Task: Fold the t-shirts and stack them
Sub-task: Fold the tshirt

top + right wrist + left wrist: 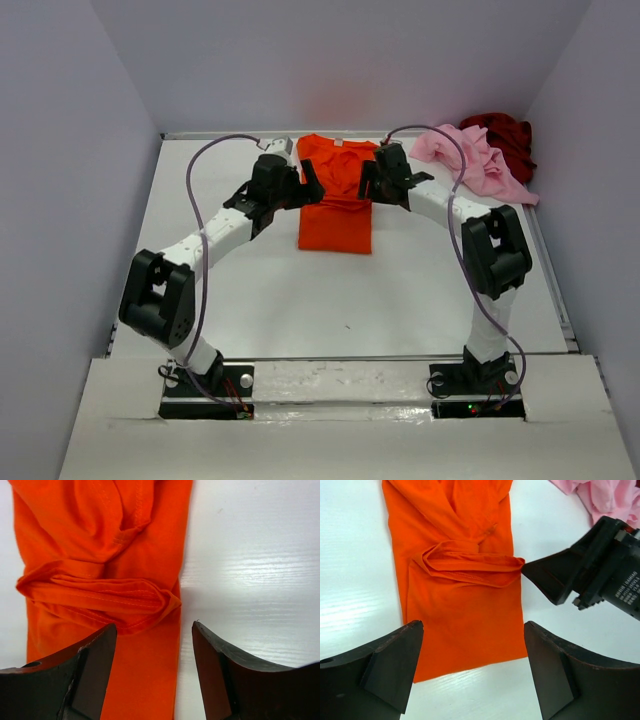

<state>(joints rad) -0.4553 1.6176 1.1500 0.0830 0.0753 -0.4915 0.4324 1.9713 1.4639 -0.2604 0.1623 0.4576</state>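
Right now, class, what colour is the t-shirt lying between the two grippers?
The t-shirt is bright orange, clearest in the left wrist view.

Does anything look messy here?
Yes. The orange t-shirt has a bunched-up ridge of cloth across its middle, not a flat fold. The pink t-shirt and dark red t-shirt lie crumpled in the far right corner.

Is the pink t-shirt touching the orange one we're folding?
Apart. The left wrist view shows a bare strip of white table between the edge of the orange t-shirt and the pink t-shirt in the picture's upper corner.
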